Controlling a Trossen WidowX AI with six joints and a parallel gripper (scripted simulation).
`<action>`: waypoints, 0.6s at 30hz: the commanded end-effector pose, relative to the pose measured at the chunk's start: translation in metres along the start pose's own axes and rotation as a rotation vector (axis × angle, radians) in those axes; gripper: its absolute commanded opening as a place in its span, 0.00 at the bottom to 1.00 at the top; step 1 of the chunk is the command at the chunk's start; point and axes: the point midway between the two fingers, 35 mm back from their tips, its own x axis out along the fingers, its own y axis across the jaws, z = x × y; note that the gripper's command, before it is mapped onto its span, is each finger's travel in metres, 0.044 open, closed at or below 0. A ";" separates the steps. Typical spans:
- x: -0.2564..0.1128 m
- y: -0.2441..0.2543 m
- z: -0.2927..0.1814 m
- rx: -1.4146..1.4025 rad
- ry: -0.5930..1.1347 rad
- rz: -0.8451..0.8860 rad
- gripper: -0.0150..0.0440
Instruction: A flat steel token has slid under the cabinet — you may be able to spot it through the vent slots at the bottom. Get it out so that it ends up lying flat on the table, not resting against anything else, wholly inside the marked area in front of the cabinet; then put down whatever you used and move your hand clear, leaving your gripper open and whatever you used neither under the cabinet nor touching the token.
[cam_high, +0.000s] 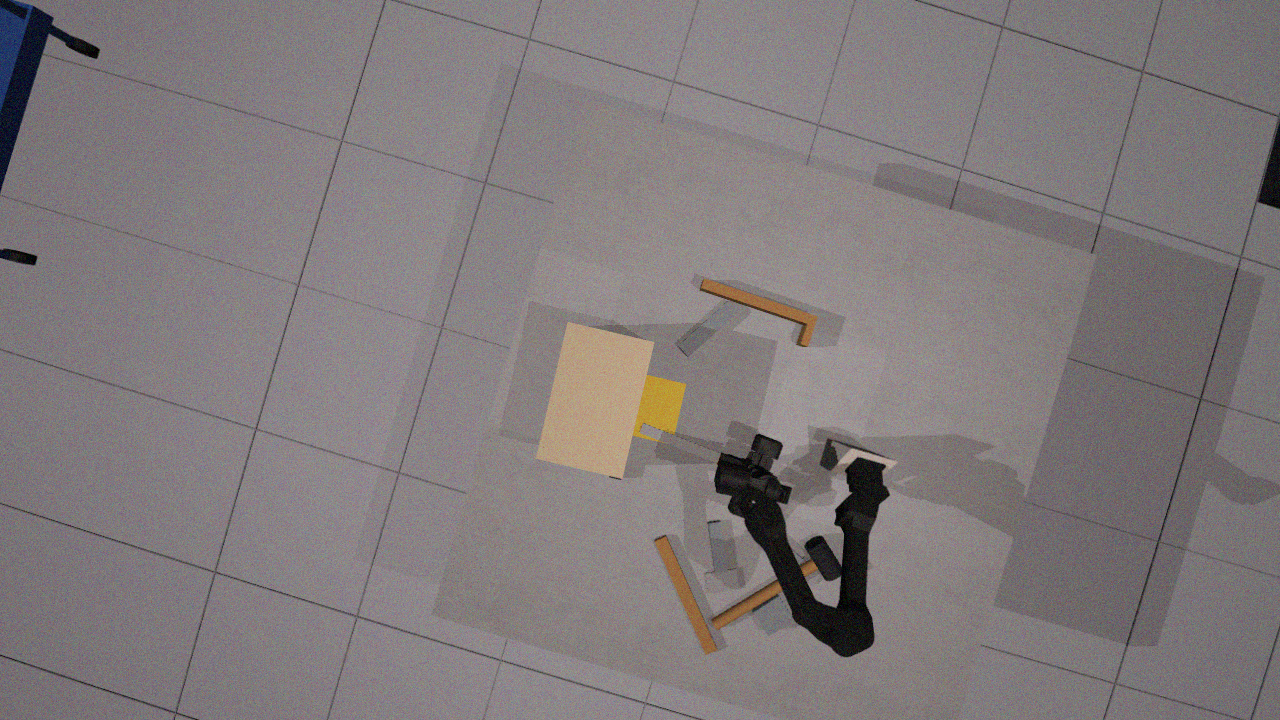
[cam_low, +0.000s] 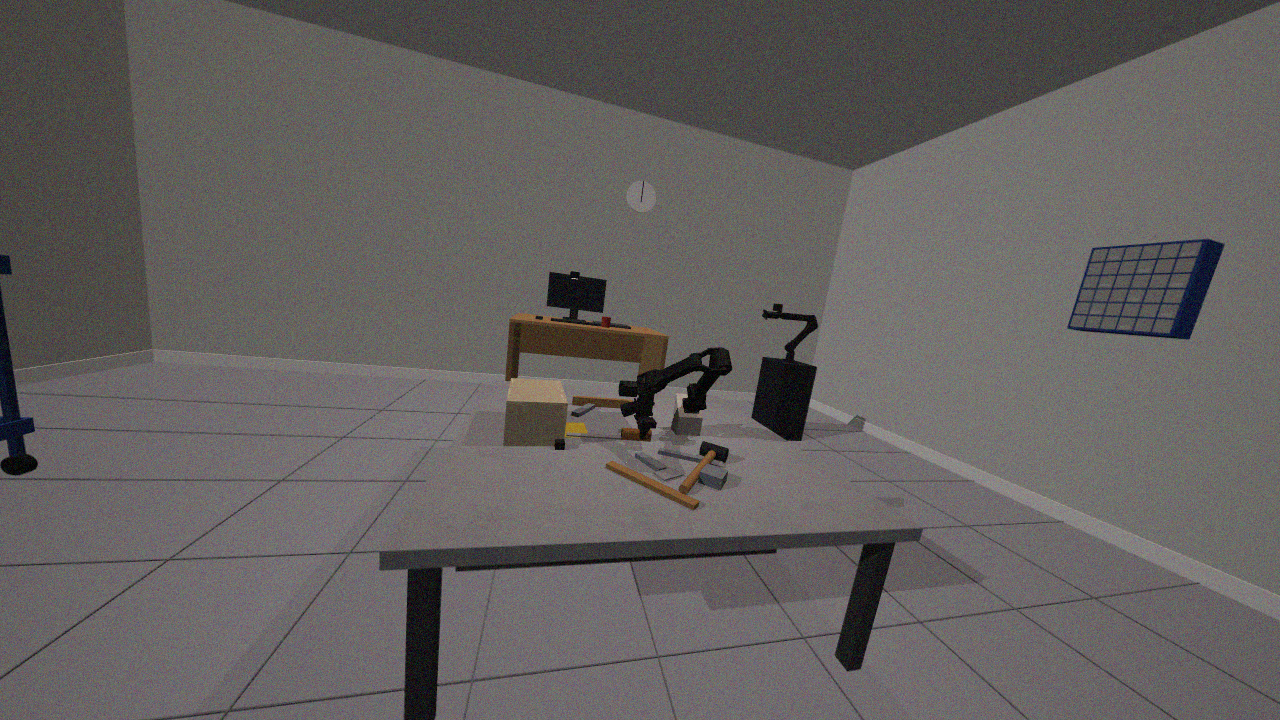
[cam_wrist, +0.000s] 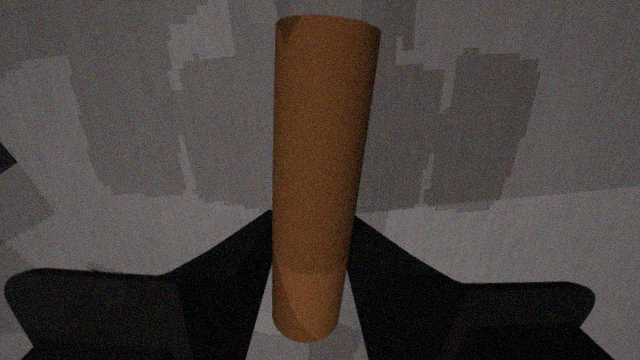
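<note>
My gripper (cam_high: 750, 467) is shut on the round orange-brown handle (cam_wrist: 320, 175) of a tool and stands to the right of the marked yellow area (cam_high: 660, 404). It also shows in the exterior view (cam_low: 637, 419). A thin grey shaft (cam_high: 689, 441) runs from the handle toward the beige cabinet (cam_high: 595, 400). Its far end sits at a small pale piece (cam_high: 647, 434) by the lower corner of the yellow area. I cannot tell whether that piece is the steel token. The wrist view shows only the handle, my fingers (cam_wrist: 310, 300) and shadowed table.
An L-shaped wooden piece (cam_high: 760, 308) and a grey bar (cam_high: 704, 328) lie beyond the yellow area. A wooden stick (cam_high: 684, 592), a mallet (cam_high: 821, 557) and grey blocks (cam_high: 720, 546) lie near the arm's elbow. The arm's base (cam_high: 863, 465) stands to the right.
</note>
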 end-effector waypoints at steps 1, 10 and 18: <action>-0.002 0.006 -0.002 -0.005 -0.001 0.000 0.25; -0.003 0.012 -0.004 0.000 0.001 0.000 0.25; -0.002 0.008 -0.004 0.010 0.006 -0.001 0.59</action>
